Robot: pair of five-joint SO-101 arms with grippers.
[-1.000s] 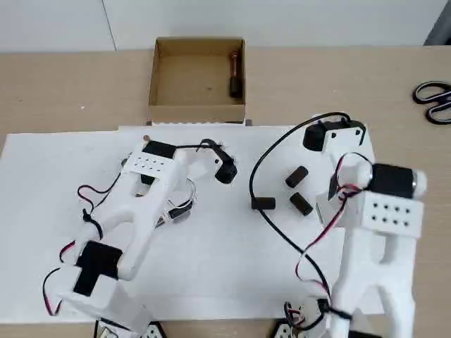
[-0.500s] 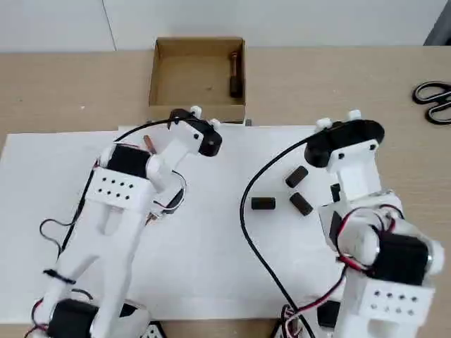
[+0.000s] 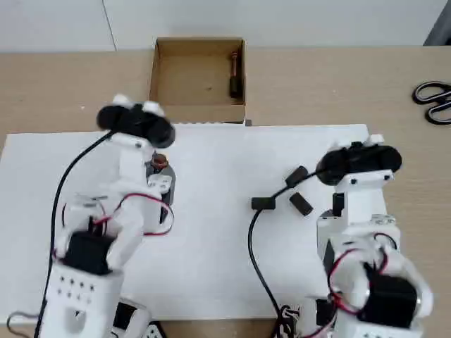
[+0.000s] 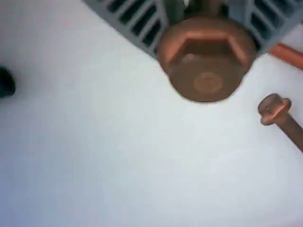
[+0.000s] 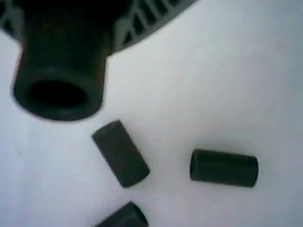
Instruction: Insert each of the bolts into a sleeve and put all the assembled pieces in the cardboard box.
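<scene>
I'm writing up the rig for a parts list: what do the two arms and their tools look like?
The left arm and right arm are white plastic shells with black motor blocks, thin red, black and white wires and a thick black cable. The tool fingers are ribbed grey.

A light wooden table carries a white sheet, white wall behind

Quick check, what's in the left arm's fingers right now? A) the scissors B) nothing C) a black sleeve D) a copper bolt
D: the left wrist view shows a copper bolt clamped head-out between the grey fingers, while the gripped black sleeve is in the right wrist view.
</scene>
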